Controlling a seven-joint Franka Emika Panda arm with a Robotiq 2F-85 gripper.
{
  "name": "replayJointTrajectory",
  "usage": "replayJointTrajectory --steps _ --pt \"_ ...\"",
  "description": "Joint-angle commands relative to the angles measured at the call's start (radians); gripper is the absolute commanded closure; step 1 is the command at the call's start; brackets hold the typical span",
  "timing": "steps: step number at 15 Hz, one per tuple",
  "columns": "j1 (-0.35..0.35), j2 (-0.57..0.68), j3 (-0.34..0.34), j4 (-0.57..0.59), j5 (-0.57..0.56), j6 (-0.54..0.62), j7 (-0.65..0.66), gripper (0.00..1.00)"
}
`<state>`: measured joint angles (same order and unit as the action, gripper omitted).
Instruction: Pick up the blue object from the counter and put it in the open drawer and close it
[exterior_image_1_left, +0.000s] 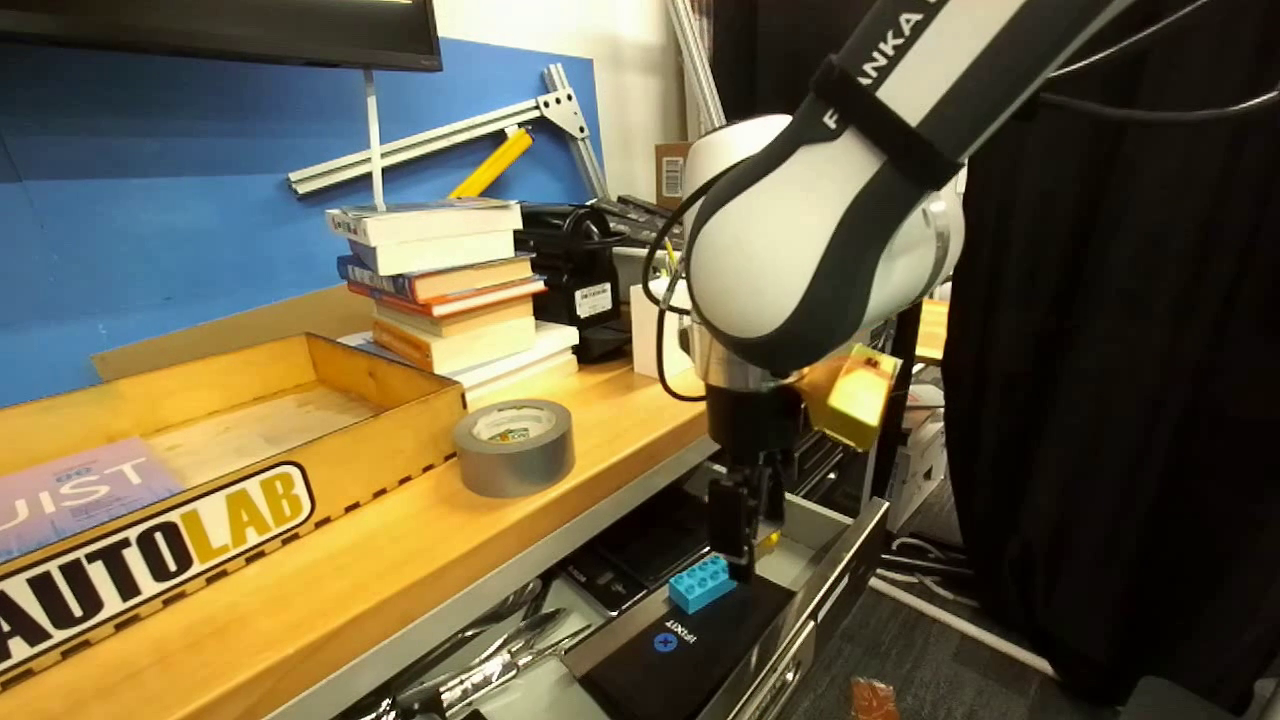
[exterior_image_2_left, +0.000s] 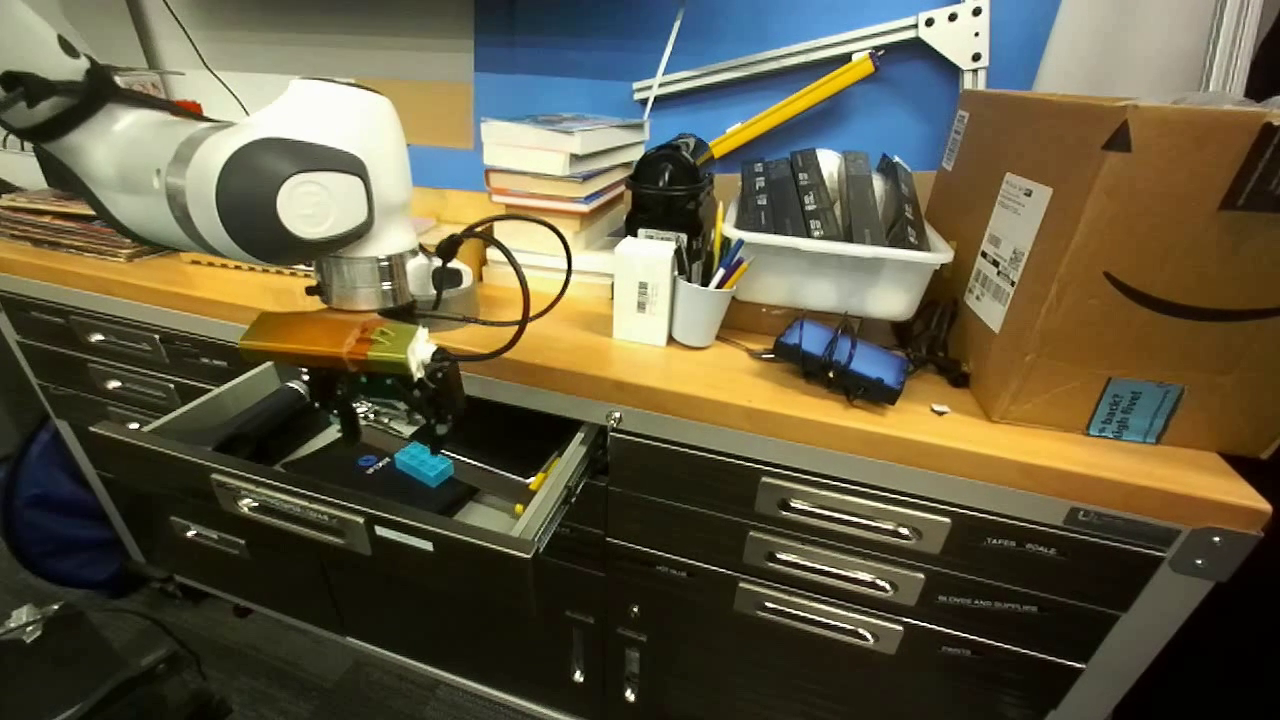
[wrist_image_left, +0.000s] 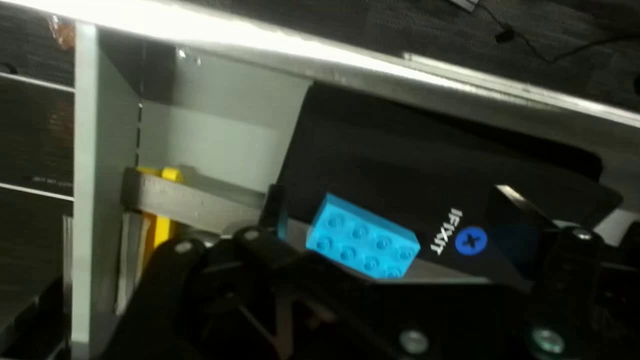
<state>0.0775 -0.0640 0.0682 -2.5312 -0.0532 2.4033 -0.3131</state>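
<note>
The blue object is a cyan toy brick that lies studs up on a black IFIXIT case inside the open drawer; it shows in both exterior views (exterior_image_1_left: 702, 585) (exterior_image_2_left: 424, 464) and in the wrist view (wrist_image_left: 364, 240). The drawer is pulled out below the counter (exterior_image_1_left: 350, 570); its pale rim (exterior_image_1_left: 845, 555) and dark front (exterior_image_2_left: 450, 545) show. My gripper (exterior_image_2_left: 392, 425) is open and points down into the drawer. In the wrist view the brick lies between the spread fingers (wrist_image_left: 392, 205), with a gap on both sides. In an exterior view the near finger hides part of the gripper.
The drawer also holds metal tools (exterior_image_1_left: 490, 660), a ruler (wrist_image_left: 200, 202) and a yellow item (wrist_image_left: 162, 227). On the counter stand a tape roll (exterior_image_1_left: 515, 450), the AUTOLAB tray (exterior_image_1_left: 390, 440), a book stack (exterior_image_1_left: 450, 300), a pen cup (exterior_image_2_left: 702, 310) and a cardboard box (exterior_image_2_left: 1100, 260).
</note>
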Motion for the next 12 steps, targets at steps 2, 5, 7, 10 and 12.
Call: replayJointTrajectory --steps 2,5,7,10,12 --pt "-0.040 -0.058 -0.036 -0.091 -0.098 -0.067 0.010 0.00" --pt "-0.059 -0.031 -0.056 -0.109 -0.120 -0.079 -0.004 0.00" --pt "-0.071 0.006 -0.062 -0.110 -0.153 -0.072 0.035 0.00" --pt "-0.084 0.089 -0.064 -0.081 -0.227 -0.061 0.132 0.00" --pt "-0.082 0.140 -0.065 -0.059 -0.247 -0.031 0.194 0.00"
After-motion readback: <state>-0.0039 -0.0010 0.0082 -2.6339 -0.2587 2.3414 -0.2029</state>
